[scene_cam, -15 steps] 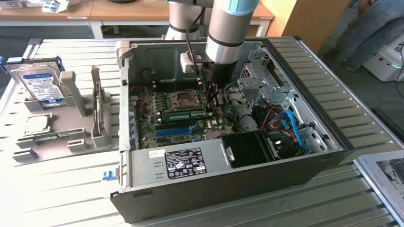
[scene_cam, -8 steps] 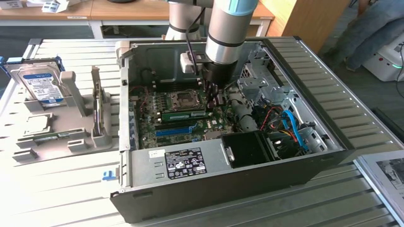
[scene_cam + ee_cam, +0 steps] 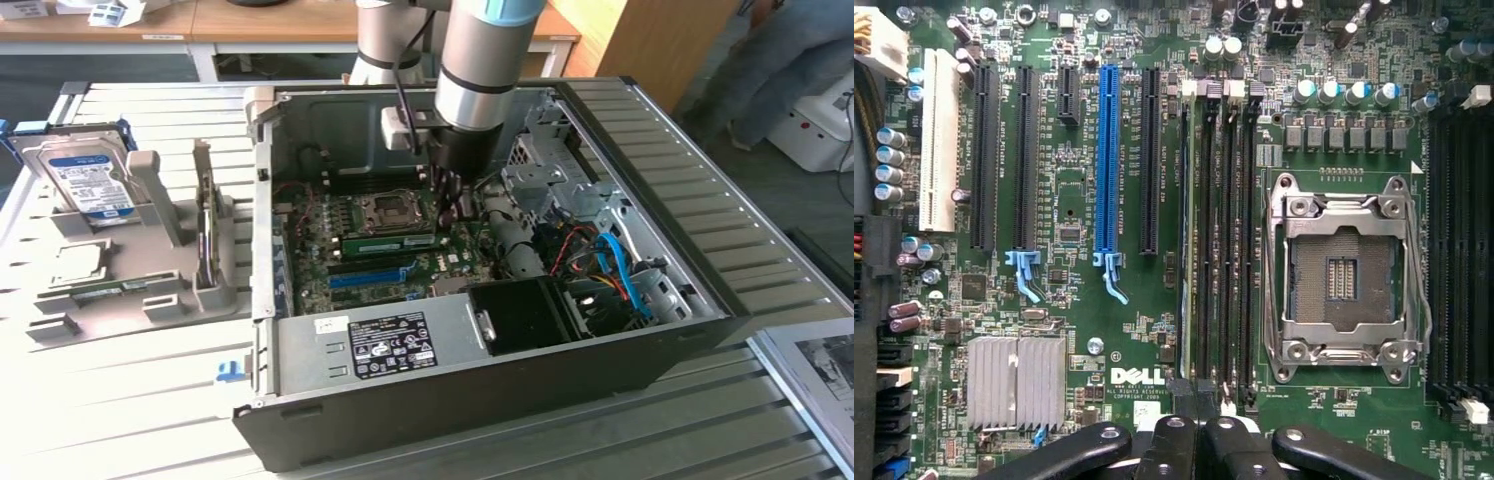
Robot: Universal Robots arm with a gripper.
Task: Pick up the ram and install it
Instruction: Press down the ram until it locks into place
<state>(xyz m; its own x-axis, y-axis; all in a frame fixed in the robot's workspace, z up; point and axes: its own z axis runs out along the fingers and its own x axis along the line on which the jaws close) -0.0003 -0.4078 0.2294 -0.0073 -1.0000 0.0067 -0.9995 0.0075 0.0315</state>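
Slatted metal tabletop (image 3: 134, 400) under an open computer case (image 3: 467, 400) lying on its side, with desks and a person's legs in the background. Reaching down into the case from above, robot arm (image 3: 474, 60), jaws low over the green motherboard (image 3: 400, 265). Pressed together, fingertips (image 3: 1176, 440) meeting, pinching nothing that can be made out. Just in front of the jaws in the wrist view, row of long black memory slots (image 3: 1219, 250), running away from the tips beside the empty silver processor socket (image 3: 1344, 270). Ram (image 3: 391, 241) already out of the grip and standing on edge in one of those slots, green with a pale label, close beside the jaws and just under the socket in the exterior view. Judging from that, pick-up done and stick placed in its slot; likely pushing down on it or close to touching its near end, though actual contact hard to tell. Unclear also whether fully clicked home, slot latches too small to read. Well apart from the jaws, outside the case toward the exterior view's left, grey parts holder (image 3: 174, 300) carrying a hard drive (image 3: 83, 180) and a small square processor (image 3: 74, 262), both untouched.
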